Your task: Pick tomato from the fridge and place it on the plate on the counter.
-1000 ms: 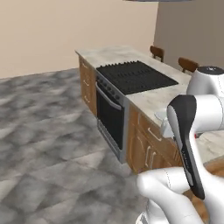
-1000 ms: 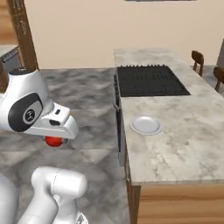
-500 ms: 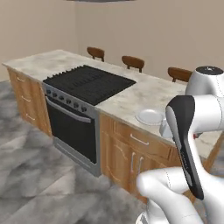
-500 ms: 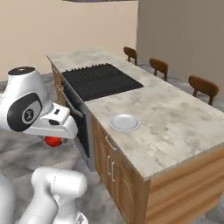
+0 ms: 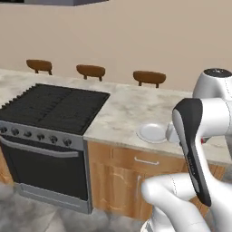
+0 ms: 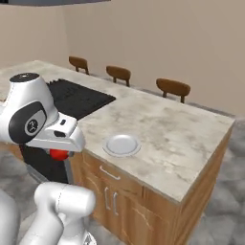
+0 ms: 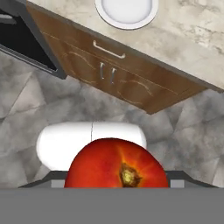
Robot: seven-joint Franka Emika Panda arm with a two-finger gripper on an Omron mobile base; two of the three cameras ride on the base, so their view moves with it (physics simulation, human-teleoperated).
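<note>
The tomato (image 7: 117, 164), glossy red with a brown stem scar, sits at the bottom of the hand view. It also peeks out under the white hand as a red ball (image 6: 58, 155). My gripper (image 6: 60, 152) is shut on it, held above the floor in front of the cabinets. The white plate (image 6: 122, 144) lies near the front edge of the marbled counter (image 6: 177, 139), right of the gripper. The plate (image 5: 153, 132) sits just left of my arm, and from the hand the plate (image 7: 127, 8) is at the top edge. The fridge is out of view.
A black stove top (image 5: 54, 106) over a dark oven (image 5: 45, 170) adjoins the counter on the left. Wooden cabinets with silver handles (image 7: 109, 72) stand below the plate. Three wooden chairs (image 6: 173, 88) line the far side. Grey stone floor (image 7: 57, 105) lies under the hand.
The whole scene has swung as the base drove round: the counter and plate now lie straight ahead and closer. The tomato stays in the gripper.
</note>
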